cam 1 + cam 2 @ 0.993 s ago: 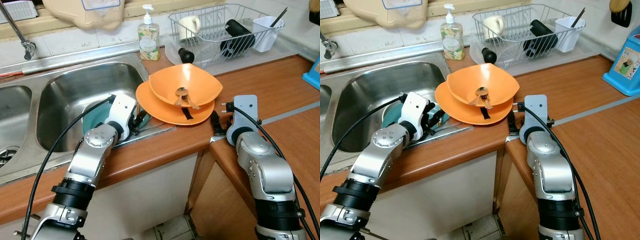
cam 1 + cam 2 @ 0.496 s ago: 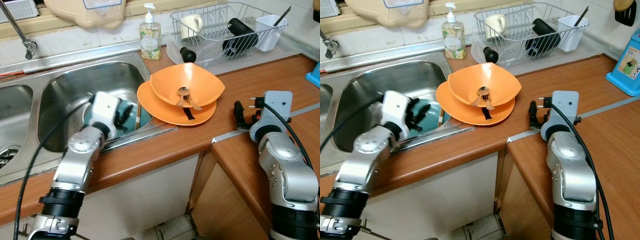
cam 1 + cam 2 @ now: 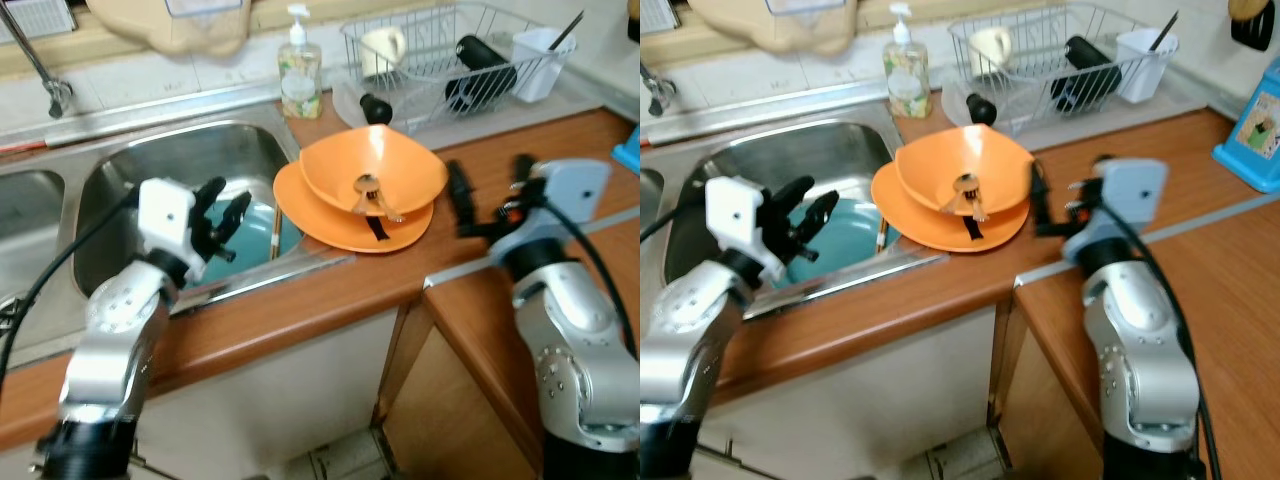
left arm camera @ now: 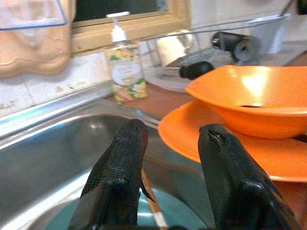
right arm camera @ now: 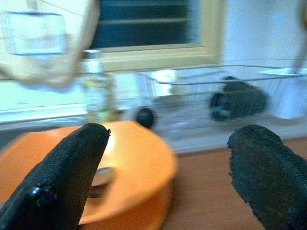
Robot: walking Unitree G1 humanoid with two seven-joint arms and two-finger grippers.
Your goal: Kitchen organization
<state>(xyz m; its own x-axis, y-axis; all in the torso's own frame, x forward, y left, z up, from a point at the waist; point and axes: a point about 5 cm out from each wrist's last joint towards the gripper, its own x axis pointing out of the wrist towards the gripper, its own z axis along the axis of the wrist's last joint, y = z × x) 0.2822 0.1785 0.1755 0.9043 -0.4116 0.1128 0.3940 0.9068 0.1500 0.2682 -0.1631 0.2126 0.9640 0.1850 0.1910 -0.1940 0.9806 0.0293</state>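
An orange bowl (image 3: 400,165) sits on an orange plate (image 3: 320,215) on the wooden counter beside the sink (image 3: 150,165). A metal spoon (image 3: 364,186) lies in the bowl, and a black handle (image 3: 377,228) pokes out from under it. A teal plate (image 3: 252,228) and a chopstick (image 3: 273,232) lie in the basin. My left gripper (image 3: 226,200) hovers open over the basin, just left of the orange plate (image 4: 230,153). My right gripper (image 3: 488,185) is open wide above the counter, right of the bowl (image 5: 144,158), with nothing between its fingers.
A wire dish rack (image 3: 450,55) with a cup, a black bottle and a white holder stands at the back right. A soap bottle (image 3: 299,70) stands behind the sink, and the tap (image 3: 40,60) is at the far left. A blue box (image 3: 1255,115) sits at the right edge.
My left gripper has lifted off the sink rim and drawn back to the left. My right gripper has risen from the counter edge and spread its fingers.
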